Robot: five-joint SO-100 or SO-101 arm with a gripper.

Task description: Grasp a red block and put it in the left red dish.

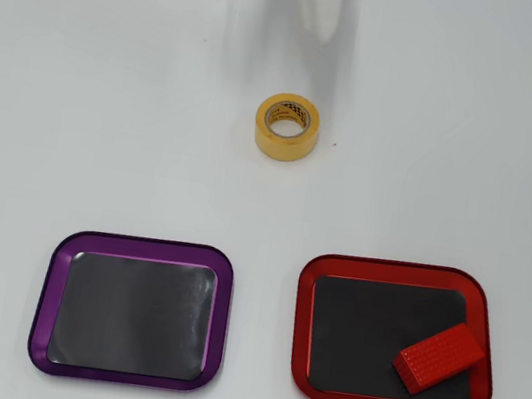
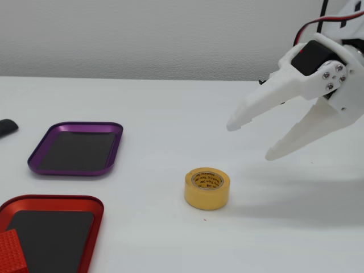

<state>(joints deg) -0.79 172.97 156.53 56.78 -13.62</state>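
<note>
The red block (image 1: 439, 357) lies tilted inside the red dish (image 1: 306, 317), at its right side near the front corner in the overhead view. In the fixed view the red block (image 2: 11, 253) shows at the bottom left edge, inside the red dish (image 2: 91, 236). My white gripper (image 2: 249, 139) hangs open and empty above the table at the right of the fixed view, well apart from the dish. In the overhead view only a blurred pale streak of the arm shows at the top.
A yellow tape roll (image 1: 286, 127) stands mid-table, also seen in the fixed view (image 2: 207, 188) below and left of the gripper. A purple-rimmed tray (image 1: 53, 297) sits empty beside the red dish (image 2: 40, 153). A dark object (image 2: 7, 127) lies at the left edge.
</note>
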